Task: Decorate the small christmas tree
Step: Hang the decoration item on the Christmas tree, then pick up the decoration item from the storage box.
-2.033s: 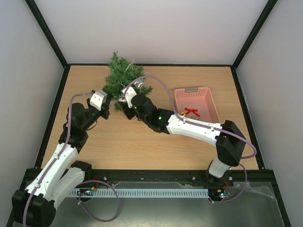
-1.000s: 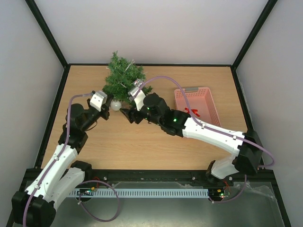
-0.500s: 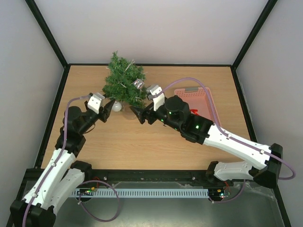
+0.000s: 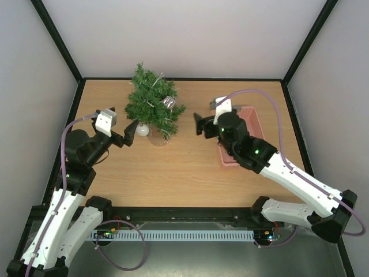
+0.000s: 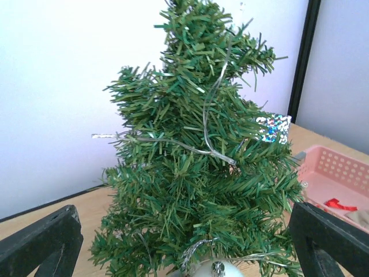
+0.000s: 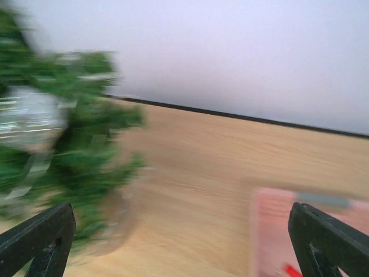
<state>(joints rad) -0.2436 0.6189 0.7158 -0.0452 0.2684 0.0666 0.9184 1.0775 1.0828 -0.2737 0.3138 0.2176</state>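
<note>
Both tools empty, small christmas tree [image 4: 151, 104] upright at the far left of the table [image 4: 173, 167].

Near side: left tool [image 4: 130, 134] has its jaws spread wide, just short of the tree's lower branches; right tool [image 4: 198, 125] is equally wide open, between the tree and the pink basket [image 4: 258, 124]. Count: one tree, one basket, two tools. On the tree: one white bauble [image 5: 216, 269] low down, one glittery silver ornament [image 5: 273, 128] on a right-hand branch, and several thin silver strands [image 5: 207, 115]. One red bow [image 5: 339, 203] shows in the basket. The tree looks light and top-heavy, with soft, springy needles, so it is probably easy to tip. Brace it at the pale base [image 4: 155, 137] or trunk, not the branch tips.
</note>
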